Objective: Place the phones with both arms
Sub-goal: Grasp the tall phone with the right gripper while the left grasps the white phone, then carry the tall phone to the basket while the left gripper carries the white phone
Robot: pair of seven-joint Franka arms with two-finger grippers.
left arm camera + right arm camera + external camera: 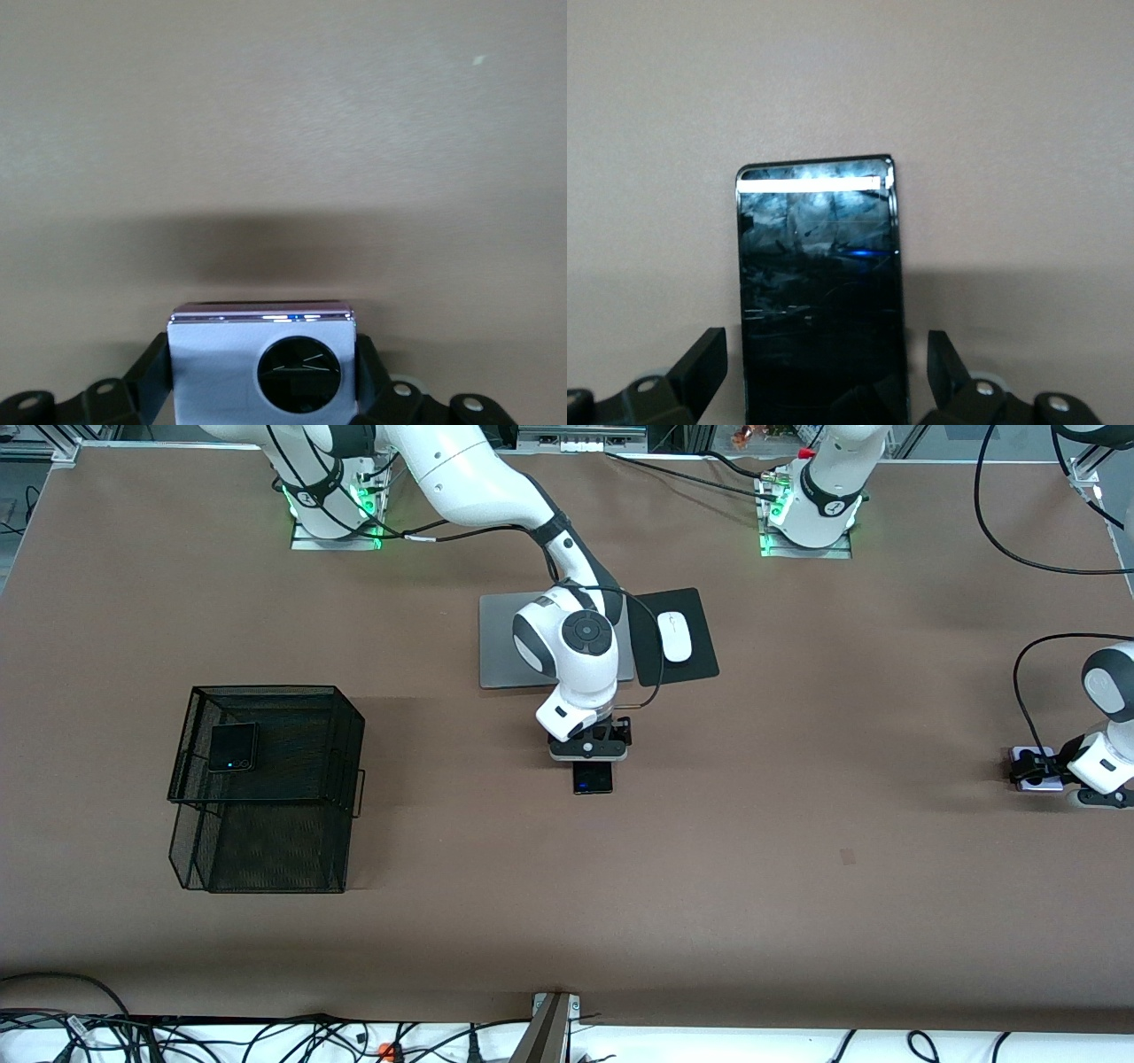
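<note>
Front view is showing the left pincer (1045,779) clamping the lavender phone (1035,781) just off the bench (797,868), while the right pincer (592,766) is straddling the black slab phone (593,779), fingers (700,359) wide apart.

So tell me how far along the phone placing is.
Done: the black flip phone lies on top of the wire basket. In hand: the left gripper holds the lavender phone just off the table; the right gripper straddles the slim black phone with fingers apart. Left: lifting the slim black phone and placing both.
</note>
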